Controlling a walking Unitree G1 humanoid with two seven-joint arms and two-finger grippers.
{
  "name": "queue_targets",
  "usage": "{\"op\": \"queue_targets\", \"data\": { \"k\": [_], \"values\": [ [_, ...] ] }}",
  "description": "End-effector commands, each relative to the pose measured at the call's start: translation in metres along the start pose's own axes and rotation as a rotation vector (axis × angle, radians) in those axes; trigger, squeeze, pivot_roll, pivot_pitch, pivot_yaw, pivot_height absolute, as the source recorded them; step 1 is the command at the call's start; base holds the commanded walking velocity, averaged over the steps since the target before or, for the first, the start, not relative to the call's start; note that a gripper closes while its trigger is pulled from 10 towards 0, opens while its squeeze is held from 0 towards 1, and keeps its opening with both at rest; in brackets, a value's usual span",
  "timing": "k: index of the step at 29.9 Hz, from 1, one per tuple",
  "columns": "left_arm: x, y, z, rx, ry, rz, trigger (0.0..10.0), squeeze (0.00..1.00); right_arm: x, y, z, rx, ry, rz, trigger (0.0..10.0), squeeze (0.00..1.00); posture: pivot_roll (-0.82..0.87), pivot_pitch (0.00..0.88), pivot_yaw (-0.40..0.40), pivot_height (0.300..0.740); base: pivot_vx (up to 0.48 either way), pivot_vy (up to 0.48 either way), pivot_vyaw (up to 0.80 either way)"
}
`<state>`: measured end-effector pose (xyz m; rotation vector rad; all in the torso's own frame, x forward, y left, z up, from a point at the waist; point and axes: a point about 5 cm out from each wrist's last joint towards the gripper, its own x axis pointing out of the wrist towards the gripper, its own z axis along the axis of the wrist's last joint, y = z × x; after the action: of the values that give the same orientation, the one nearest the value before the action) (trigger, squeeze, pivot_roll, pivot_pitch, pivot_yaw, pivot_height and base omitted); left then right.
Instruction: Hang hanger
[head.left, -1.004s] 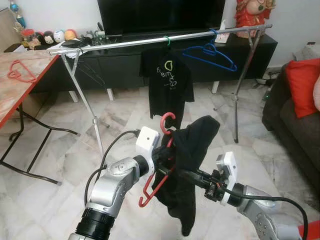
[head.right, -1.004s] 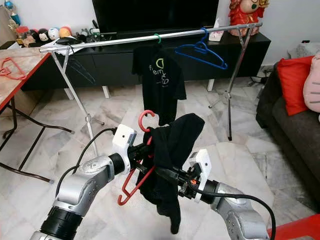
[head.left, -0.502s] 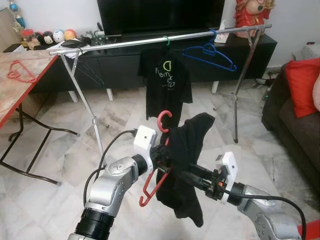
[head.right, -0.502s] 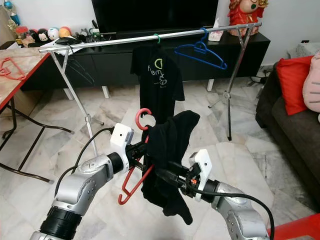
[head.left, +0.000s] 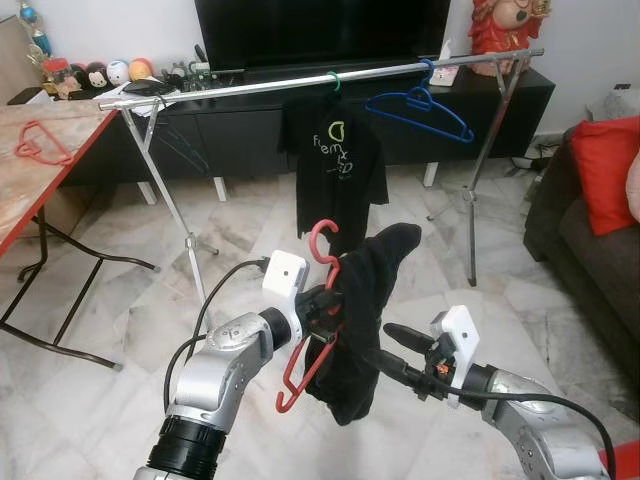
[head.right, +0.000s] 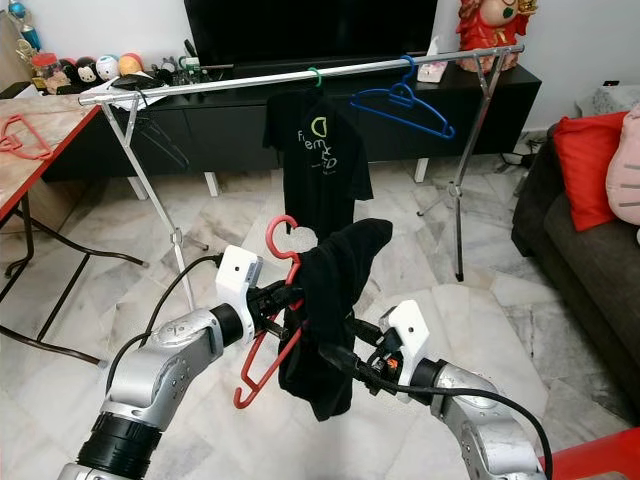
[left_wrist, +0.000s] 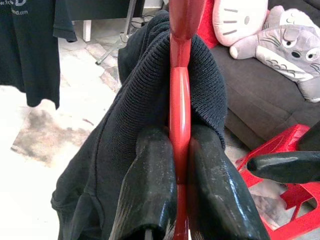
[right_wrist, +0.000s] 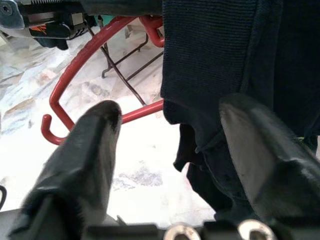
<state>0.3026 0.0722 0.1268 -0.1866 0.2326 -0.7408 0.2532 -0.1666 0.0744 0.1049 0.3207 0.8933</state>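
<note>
**A:** Red plastic hanger (head.left: 312, 330), draped with a black knitted garment (head.left: 362, 320), sits clamped between the two black fingers of the left end effector (left_wrist: 177, 165), hook up, well short of the rail. Why held by the neck?

**B:** Likely so the hook stays free to catch the bar. The right end effector (right_wrist: 165, 145), fingers spread apart, hovers just beside the cloth's lower edge, holding nothing, perhaps ready to steady it.

**A:** And beyond?

**B:** The long silver metal clothes rail (head.left: 250, 88) on crossed legs carries a black printed T-shirt (head.left: 335, 160) and an empty blue hanger (head.left: 420, 108). The bare stretch of rail left of the shirt looks the likeliest spot.
</note>
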Motion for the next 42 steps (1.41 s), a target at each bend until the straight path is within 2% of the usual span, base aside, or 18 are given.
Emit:
{"op": "queue_targets", "data": {
  "k": [1, 9, 10, 11, 15, 16, 17, 20, 21, 25, 34, 37, 42],
  "values": [
    [0.001, 0.000, 0.011, 0.002, -0.059, -0.015, 10.0, 0.00, -0.001, 0.001, 0.003, -0.031, 0.000, -0.001, 10.0, 1.00, -0.05, 0.000, 0.059, 0.740, 0.000, 0.000, 0.00],
    [-0.004, -0.003, 0.000, 0.019, 0.002, -0.080, 10.0, 0.00, -0.018, -0.016, 0.032, -0.159, -0.015, -0.084, 10.0, 1.00, -0.05, 0.000, 0.059, 0.740, 0.000, 0.000, 0.00],
    [-0.006, -0.002, -0.003, 0.025, 0.021, -0.097, 10.0, 0.00, -0.022, -0.020, 0.043, -0.199, -0.024, -0.095, 10.0, 1.00, -0.05, 0.000, 0.059, 0.740, 0.000, 0.000, 0.00],
    [-0.008, -0.002, -0.006, 0.034, 0.039, -0.118, 10.0, 0.00, -0.026, -0.023, 0.054, -0.240, -0.030, -0.097, 10.0, 1.00, -0.05, 0.000, 0.059, 0.740, 0.000, 0.000, 0.00],
    [-0.012, -0.003, -0.011, 0.050, 0.074, -0.161, 10.0, 0.00, -0.029, -0.025, 0.067, -0.312, -0.016, -0.078, 10.0, 0.98, -0.05, 0.000, 0.060, 0.740, 0.000, 0.000, 0.00],
    [-0.013, -0.004, -0.013, 0.062, 0.088, -0.180, 10.0, 0.00, -0.030, -0.025, 0.071, -0.331, -0.019, -0.056, 10.0, 0.18, -0.06, 0.000, 0.062, 0.740, 0.000, 0.000, 0.00],
    [-0.015, -0.005, -0.015, 0.076, 0.106, -0.210, 10.0, 0.00, -0.031, -0.024, 0.075, -0.339, -0.017, -0.010, 10.0, 0.00, -0.06, 0.000, 0.063, 0.740, 0.000, 0.000, 0.00],
    [-0.017, -0.007, -0.017, 0.085, 0.126, -0.245, 10.0, 0.00, -0.032, -0.023, 0.074, -0.366, 0.035, 0.067, 10.0, 0.00, -0.06, 0.000, 0.066, 0.740, 0.000, 0.000, 0.00],
    [-0.018, -0.008, -0.018, 0.097, 0.136, -0.267, 10.0, 0.00, -0.032, -0.026, 0.069, -0.386, 0.106, 0.099, 10.0, 0.00, -0.06, 0.000, 0.066, 0.740, 0.000, 0.000, 0.00],
    [-0.019, -0.009, -0.018, 0.115, 0.145, -0.293, 10.0, 0.00, -0.033, -0.033, 0.060, -0.424, 0.218, 0.117, 10.0, 0.00, -0.06, 0.000, 0.068, 0.740, 0.000, 0.000, 0.00],
    [-0.019, -0.009, -0.018, 0.119, 0.149, -0.304, 10.0, 0.00, -0.034, -0.035, 0.059, -0.435, 0.242, 0.132, 10.0, 0.00, -0.06, 0.000, 0.068, 0.740, 0.000, 0.000, 0.00],
    [-0.027, -0.017, -0.020, 0.147, 0.195, -0.427, 10.0, 0.00, -0.033, -0.052, 0.065, -0.571, 0.414, 0.194, 10.0, 0.00, -0.05, 0.000, 0.065, 0.740, 0.000, 0.000, 0.00],
    [-0.033, -0.022, -0.024, 0.174, 0.241, -0.513, 10.0, 0.00, -0.032, -0.063, 0.061, -0.645, 0.519, 0.180, 10.0, 0.00, -0.05, 0.000, 0.066, 0.740, 0.000, 0.000, 0.00]
  ]
}}
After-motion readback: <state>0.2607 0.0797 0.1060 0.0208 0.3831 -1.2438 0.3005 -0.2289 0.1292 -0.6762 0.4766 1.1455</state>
